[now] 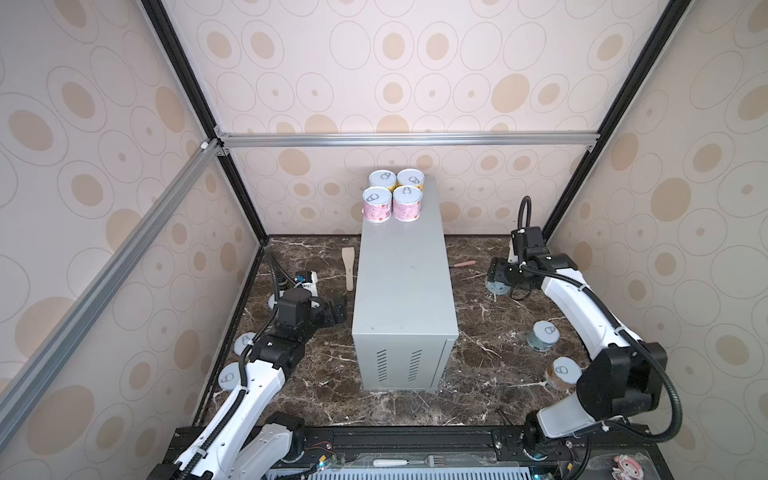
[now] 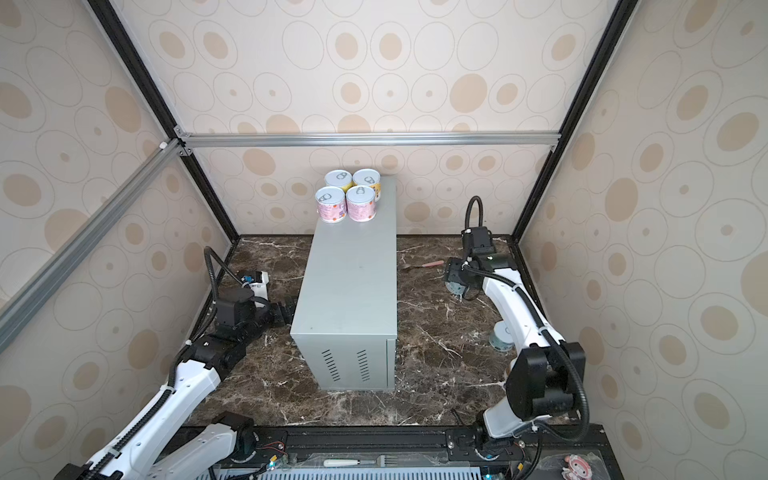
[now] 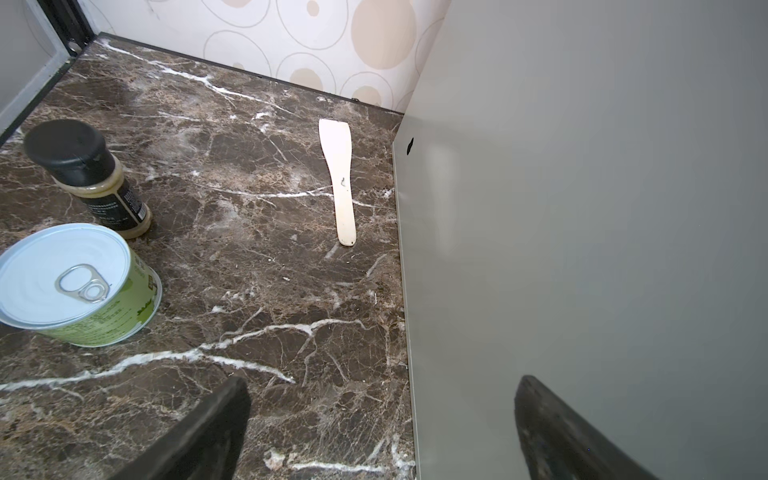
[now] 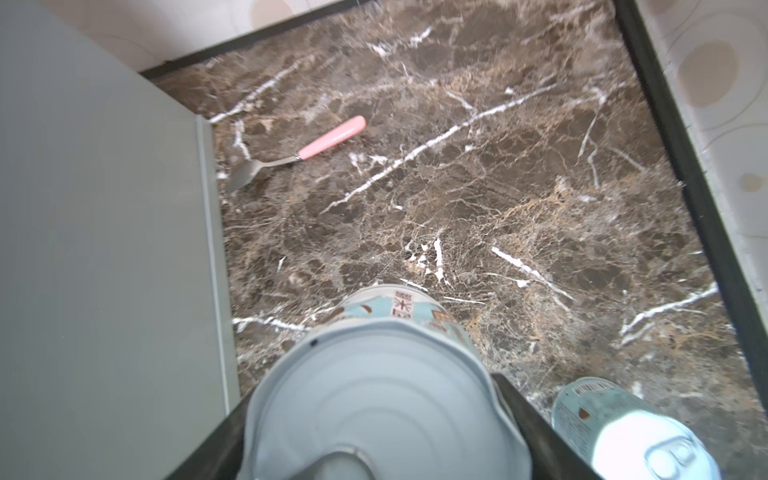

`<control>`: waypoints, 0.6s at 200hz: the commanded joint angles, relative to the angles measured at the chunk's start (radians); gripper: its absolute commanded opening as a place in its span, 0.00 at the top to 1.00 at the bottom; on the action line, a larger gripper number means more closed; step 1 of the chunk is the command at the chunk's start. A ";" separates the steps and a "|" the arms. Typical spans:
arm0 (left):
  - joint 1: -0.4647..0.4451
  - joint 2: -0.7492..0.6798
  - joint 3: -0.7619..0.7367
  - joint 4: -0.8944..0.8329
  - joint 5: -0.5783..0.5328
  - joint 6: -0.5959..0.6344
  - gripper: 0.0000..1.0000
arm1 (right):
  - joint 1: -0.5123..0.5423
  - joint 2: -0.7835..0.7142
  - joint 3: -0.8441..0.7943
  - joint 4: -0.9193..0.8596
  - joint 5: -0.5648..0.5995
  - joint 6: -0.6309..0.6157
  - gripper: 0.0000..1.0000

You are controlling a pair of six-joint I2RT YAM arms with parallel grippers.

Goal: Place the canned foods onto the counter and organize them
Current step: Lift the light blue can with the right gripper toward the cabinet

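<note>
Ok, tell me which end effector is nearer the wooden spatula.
Left. The left end effector hangs open beside the counter, close to the handle of the wooden spatula; the right end effector, gripping a light-blue can, is across the counter from it.

The counter (image 1: 405,270) stands mid-table, running near to far. Four cans (image 1: 408,203) sit two by two on its far end. Left of it lie a spatula (image 1: 348,268), a bottle (image 3: 89,174) and the left cans (image 1: 230,376) along the wall. Right of it lie a spoon (image 1: 463,264) farthest, the gripped can (image 1: 496,286) nearer, and the right cans (image 1: 542,334) nearest.
</note>
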 commanded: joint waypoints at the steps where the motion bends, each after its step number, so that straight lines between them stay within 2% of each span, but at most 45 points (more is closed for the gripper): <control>1: 0.006 -0.034 0.027 0.010 0.006 -0.018 0.01 | 0.020 -0.095 0.066 -0.046 -0.013 -0.027 0.44; 120: 0.006 -0.166 0.071 -0.106 -0.002 -0.001 0.01 | 0.128 -0.258 0.380 -0.364 -0.069 -0.061 0.44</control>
